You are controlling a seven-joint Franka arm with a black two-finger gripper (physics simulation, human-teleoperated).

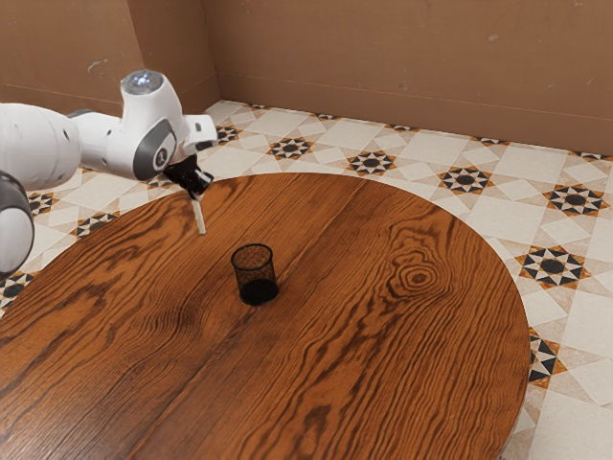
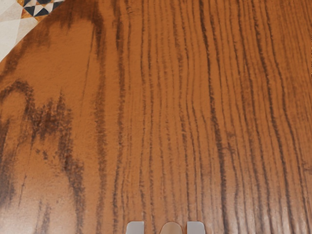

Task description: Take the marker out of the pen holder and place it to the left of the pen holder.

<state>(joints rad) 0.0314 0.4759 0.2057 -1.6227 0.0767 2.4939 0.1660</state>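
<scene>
My claw [image 1: 196, 193] is pinching the pale marker [image 1: 200, 218], nearly upright, to the exterior view's left of the pen holder [image 1: 259, 290] on the worktop [image 1: 383, 364].

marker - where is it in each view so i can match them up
Exterior view: the pale marker is left of centre in the upper half, below the claw and up and left of the pen holder.
Wrist view: its rounded tan end is at the bottom edge, just right of the middle.
Shared landmark: the wood-grained table with patterned floor tiles beyond its curved edge.
</scene>
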